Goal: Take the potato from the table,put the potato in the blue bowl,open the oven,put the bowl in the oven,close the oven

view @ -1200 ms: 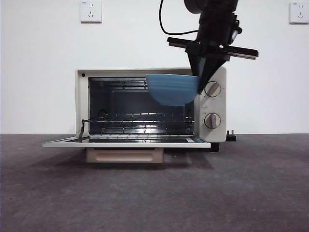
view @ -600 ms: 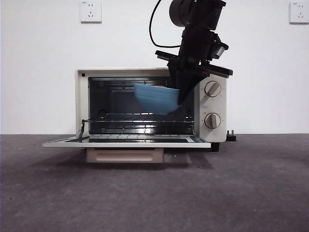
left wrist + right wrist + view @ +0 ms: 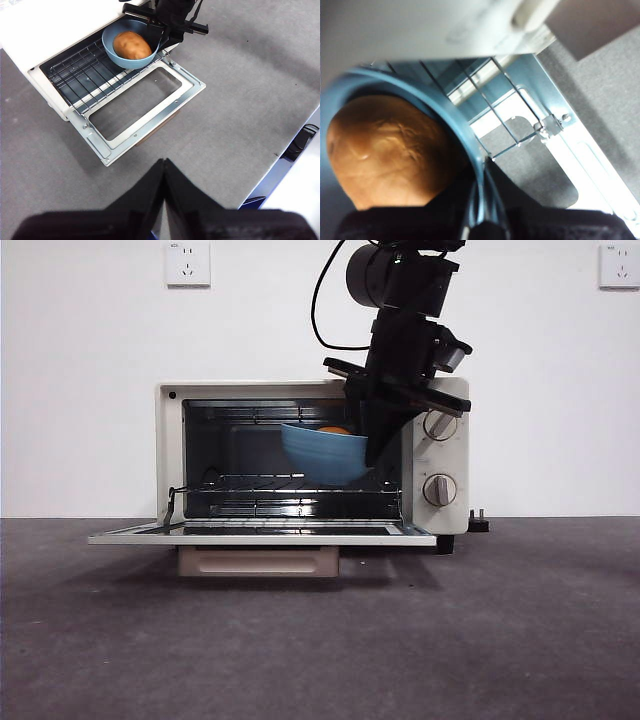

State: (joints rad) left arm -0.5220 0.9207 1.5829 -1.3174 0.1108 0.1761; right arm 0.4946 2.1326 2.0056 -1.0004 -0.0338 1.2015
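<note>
Front view: the bowl, potato inside, has dropped and moved into the oven mouth since a second ago, just above the rack. My right gripper pinches its rim; my left gripper waits closed.

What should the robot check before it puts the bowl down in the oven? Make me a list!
1. Oven door fully open, lying flat: ok.
2. Potato sitting inside the blue bowl: ok.
3. Right gripper clamped on the bowl's rim: ok.
4. Bowl level: not ok, it tilts in the front view.
5. Bowl resting on the wire rack: not ok; its bottom looks just above the rack in the front view.
6. Left gripper out of the way, shut, back over the table: ok.
</note>
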